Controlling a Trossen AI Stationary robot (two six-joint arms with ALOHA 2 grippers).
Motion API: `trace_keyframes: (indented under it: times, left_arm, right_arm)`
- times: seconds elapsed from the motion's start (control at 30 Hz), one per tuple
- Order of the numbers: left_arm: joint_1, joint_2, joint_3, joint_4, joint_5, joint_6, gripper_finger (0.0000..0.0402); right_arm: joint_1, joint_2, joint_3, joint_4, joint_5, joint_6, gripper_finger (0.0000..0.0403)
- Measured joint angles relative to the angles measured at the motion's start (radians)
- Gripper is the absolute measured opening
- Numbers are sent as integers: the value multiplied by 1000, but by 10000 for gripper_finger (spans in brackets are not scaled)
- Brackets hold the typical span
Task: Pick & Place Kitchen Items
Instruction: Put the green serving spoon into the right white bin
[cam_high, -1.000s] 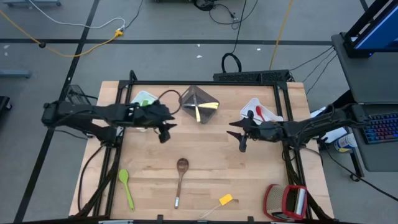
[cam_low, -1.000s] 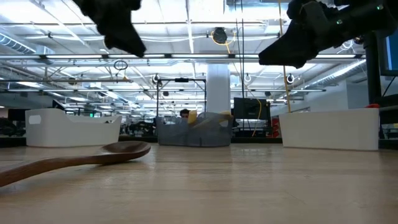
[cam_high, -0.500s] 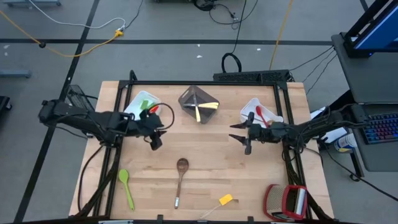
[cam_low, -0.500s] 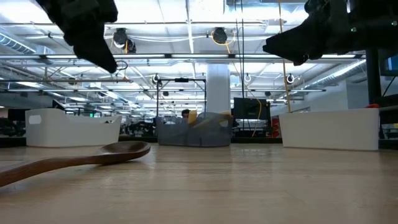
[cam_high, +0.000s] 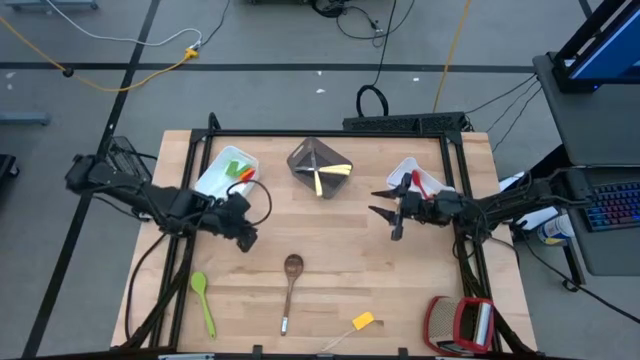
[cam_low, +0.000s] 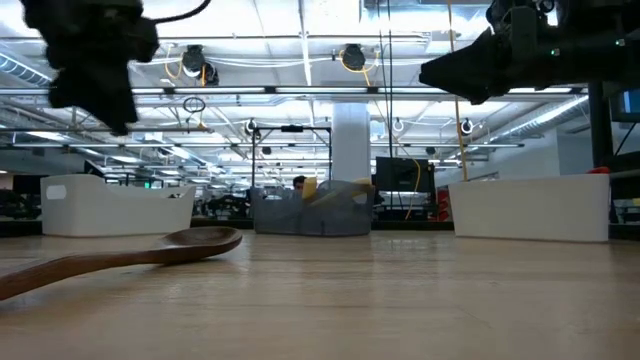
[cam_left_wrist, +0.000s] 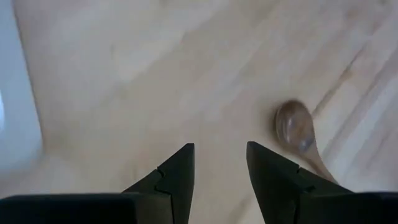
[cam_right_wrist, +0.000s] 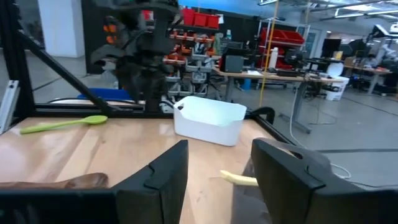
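Left gripper (cam_high: 243, 236) hangs over bare board, fingers spread, nothing between them. Its wrist view shows the brown wooden spoon (cam_left_wrist: 297, 132) just off to one side of the fingers, bowl nearest.

Step in hand, as I judge it: reach for the green spoon. To do it well, carry the spread fingers over the thin handle rather than the bowl, turn them across the handle's line, drop until the tips nearly meet the wood, then close.

Right gripper (cam_high: 392, 208) waits beside the right white rectangular bin (cam_high: 403, 169), fingers apart, empty.

Count on the light wooden table (cam_high: 330, 250):
- wooden spoon: one, centre front
- green plastic spoon (cam_high: 203, 299): one, front left
- small yellow piece (cam_high: 362, 321): one, front edge
- white bins: two
- grey bin (cam_high: 319, 167): one, back centre
- bulky red-and-silver object (cam_high: 460, 324): one, front right corner

Bin contents not counted.
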Motion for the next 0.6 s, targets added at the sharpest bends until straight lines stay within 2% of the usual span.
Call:
trace_keyframes:
  times: [0.23,0.43,0.6]
  left_arm:
    - [-124,14,0,-53,158,-409,149]
    - [-245,116,0,-56,244,-709,149]
    - [-327,237,0,-51,480,-916,149]
  right_arm:
    - [-35,0,0,-3,-1,-30,169]
    - [-59,0,0,4,-2,-79,169]
    - [-74,0,0,11,-2,-106,169]
